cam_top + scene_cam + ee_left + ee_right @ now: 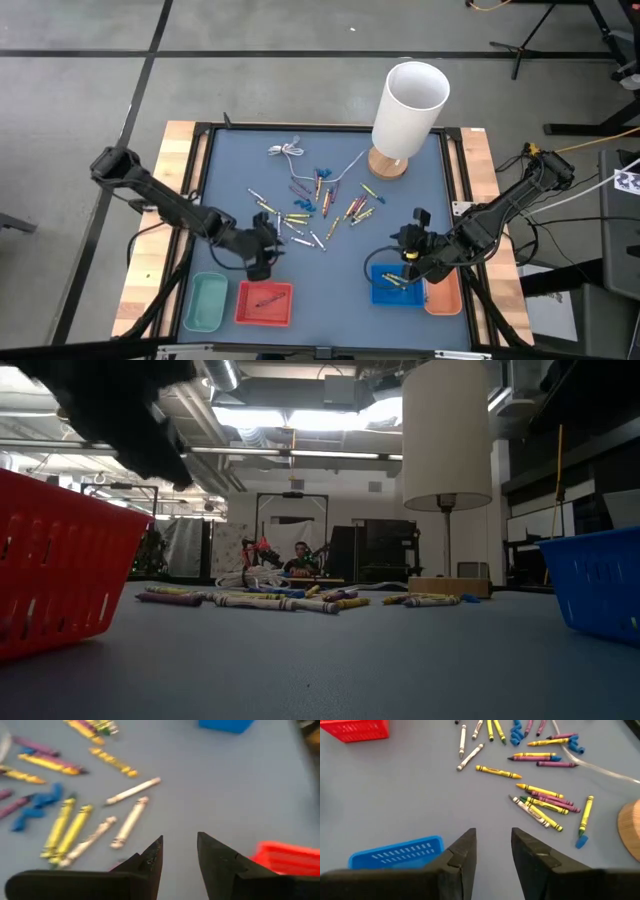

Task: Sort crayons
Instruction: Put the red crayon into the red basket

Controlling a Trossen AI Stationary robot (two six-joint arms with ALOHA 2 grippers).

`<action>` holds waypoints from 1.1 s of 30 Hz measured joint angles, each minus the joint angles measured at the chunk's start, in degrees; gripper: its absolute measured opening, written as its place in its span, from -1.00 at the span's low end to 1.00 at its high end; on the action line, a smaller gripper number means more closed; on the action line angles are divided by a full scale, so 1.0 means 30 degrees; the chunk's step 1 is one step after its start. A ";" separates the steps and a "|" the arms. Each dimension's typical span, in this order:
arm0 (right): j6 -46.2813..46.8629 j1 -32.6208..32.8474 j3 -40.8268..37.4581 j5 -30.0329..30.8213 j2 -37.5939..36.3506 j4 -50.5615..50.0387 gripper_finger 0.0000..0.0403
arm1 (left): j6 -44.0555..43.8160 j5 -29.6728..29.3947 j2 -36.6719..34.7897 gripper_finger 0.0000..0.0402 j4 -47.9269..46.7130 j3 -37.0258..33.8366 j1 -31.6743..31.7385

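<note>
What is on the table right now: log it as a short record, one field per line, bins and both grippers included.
surface: blue-grey mat
loose crayons: scattered mid-mat, yellow, purple, white, red
red bin: holds crayons
blue bin: holds yellow crayons
green bin: beside red bin
orange bin: beside blue bin
lamp: on wooden base, far side
cable: white, near lamp
left gripper: over mat beyond red bin, jaws open, empty
right gripper: over mat beyond blue bin, jaws open, empty
</note>
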 joint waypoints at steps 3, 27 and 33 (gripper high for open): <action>0.0000 0.0000 0.0000 0.0191 0.0000 0.0000 -0.39 | 0.0254 0.0801 0.0000 -0.51 -0.1579 0.0000 0.1175; 0.0017 0.0000 0.0000 0.0242 0.0000 -0.0005 -0.39 | 0.5990 0.4549 0.2670 -0.54 -0.4550 -0.0007 0.5203; 0.0015 0.0000 0.0000 0.0241 0.0000 -0.0001 -0.39 | 0.6858 0.5545 0.3874 -0.54 -0.4507 -0.0003 0.5641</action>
